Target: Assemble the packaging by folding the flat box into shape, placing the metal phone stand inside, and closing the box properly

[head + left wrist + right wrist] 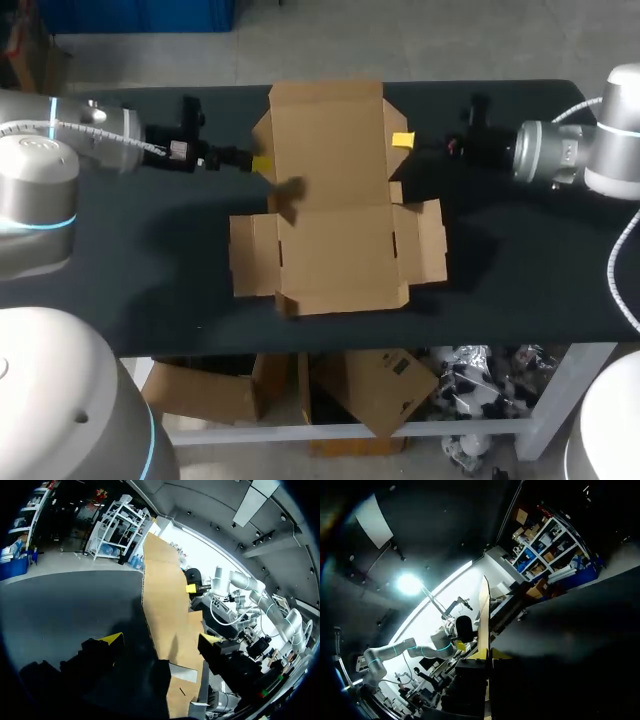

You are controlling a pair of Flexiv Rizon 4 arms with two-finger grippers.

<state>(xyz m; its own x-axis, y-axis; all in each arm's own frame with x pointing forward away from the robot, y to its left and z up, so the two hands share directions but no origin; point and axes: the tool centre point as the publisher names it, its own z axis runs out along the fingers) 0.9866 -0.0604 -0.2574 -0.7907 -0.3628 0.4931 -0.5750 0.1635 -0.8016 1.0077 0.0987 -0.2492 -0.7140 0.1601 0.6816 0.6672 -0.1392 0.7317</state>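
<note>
Head view: flat brown cardboard box [335, 250]; left gripper [262, 163] gapes wide around its raised panel, right gripper [402, 139] pinches that panel.

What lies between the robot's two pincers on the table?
The flat box: its far panel fills the stretch from the left pincer to the right pincer, as the head view shows.
</note>
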